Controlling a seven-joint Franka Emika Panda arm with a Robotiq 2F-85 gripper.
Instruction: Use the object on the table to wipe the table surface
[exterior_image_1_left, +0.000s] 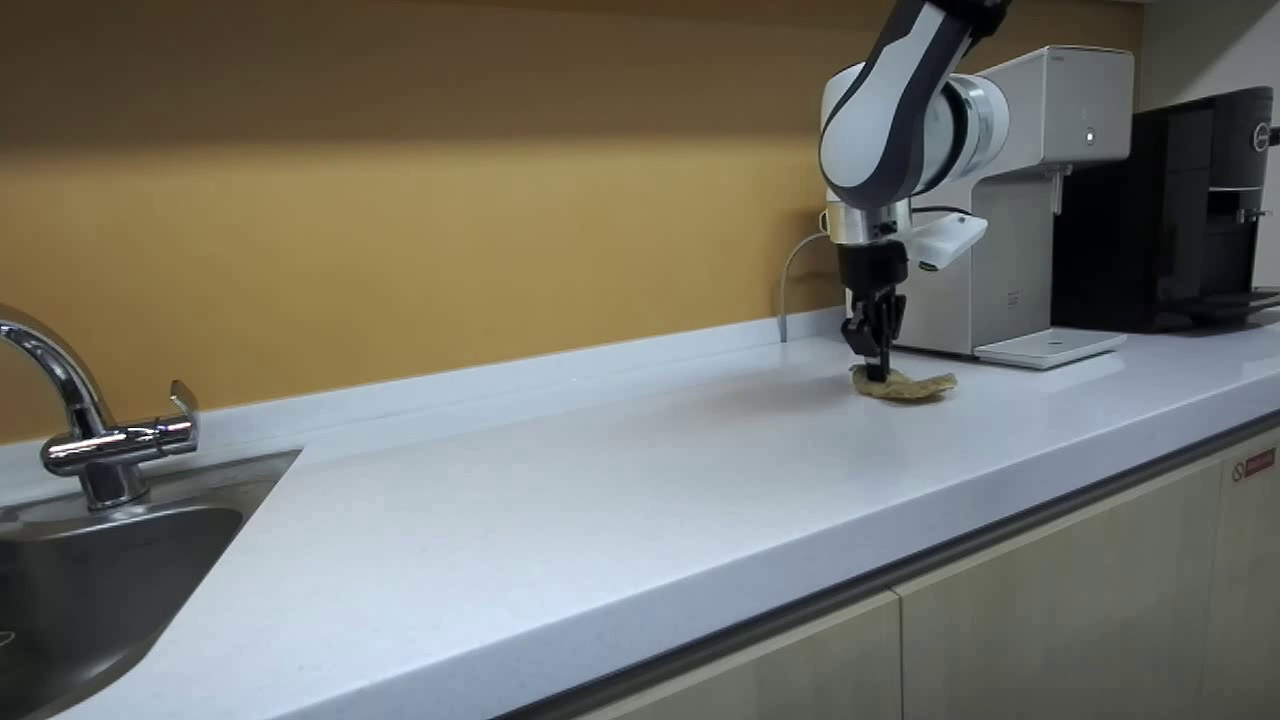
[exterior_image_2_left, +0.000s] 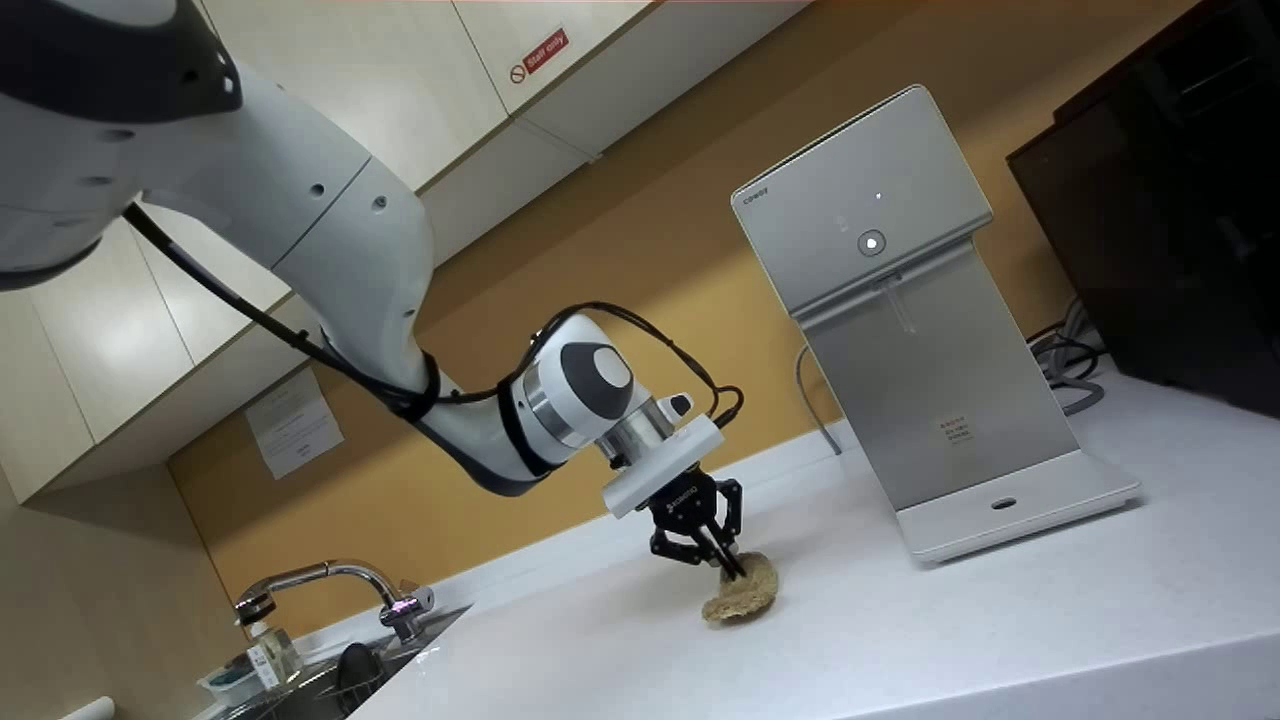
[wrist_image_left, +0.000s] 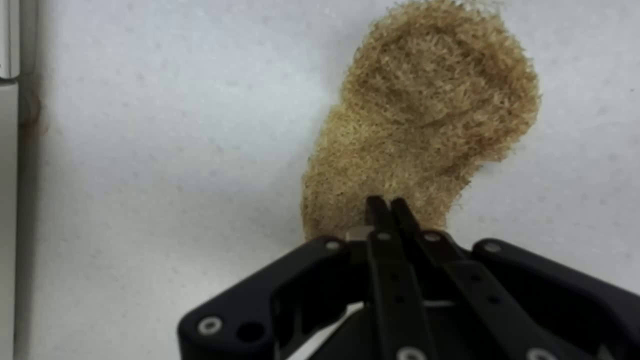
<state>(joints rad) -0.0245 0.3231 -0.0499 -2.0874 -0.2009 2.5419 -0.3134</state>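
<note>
Loofah (wrist_image_left: 425, 107) on counter (exterior_image_1_left: 600, 500), nearer back edge — touched by gripper (wrist_image_left: 388, 202), presumably for wiping; jaws pressed together — any pinched fold hidden.

Sink (exterior_image_1_left: 105, 575), chrome faucet (exterior_image_1_left: 115, 452), dispenser (exterior_image_1_left: 1018, 260), black machine (exterior_image_1_left: 1110, 225)

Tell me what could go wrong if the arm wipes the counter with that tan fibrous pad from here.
The pad might slip or swivel: the gripper is closed and meets it off-centre, toward one end, and the views don't settle whether any fibre is pinched.

Its free end could drag or fold under, since nothing presses on it.

A wide sweep could bump the dispenser standing nearby.
</note>
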